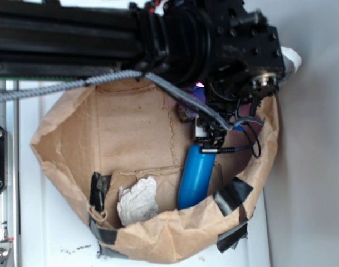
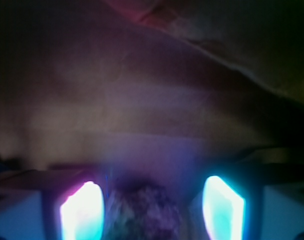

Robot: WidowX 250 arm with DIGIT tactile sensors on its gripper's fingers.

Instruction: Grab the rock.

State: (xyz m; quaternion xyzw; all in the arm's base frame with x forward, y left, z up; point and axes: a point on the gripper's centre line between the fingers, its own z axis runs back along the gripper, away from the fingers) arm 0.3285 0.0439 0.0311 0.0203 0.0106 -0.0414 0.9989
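Inside the paper bag (image 1: 130, 245), the hand (image 2: 152, 210) apart astride the rock (image 2: 147, 212), its long axis unclear.

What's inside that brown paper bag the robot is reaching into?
Inside the paper bag lie a crumpled white paper ball and a blue bottle. A dark rock peeks out beside the arm; the arm covers whatever lies under it.

In the exterior view the black arm (image 1: 158, 39) hides most of the rock (image 1: 187, 113) and all of the tool's fingertips. The wrist view is blurred: the rock (image 2: 149, 212) is a dark lump cut off by the bottom edge, between 2 glowing fingers (image 2: 82, 212), contact unclear.
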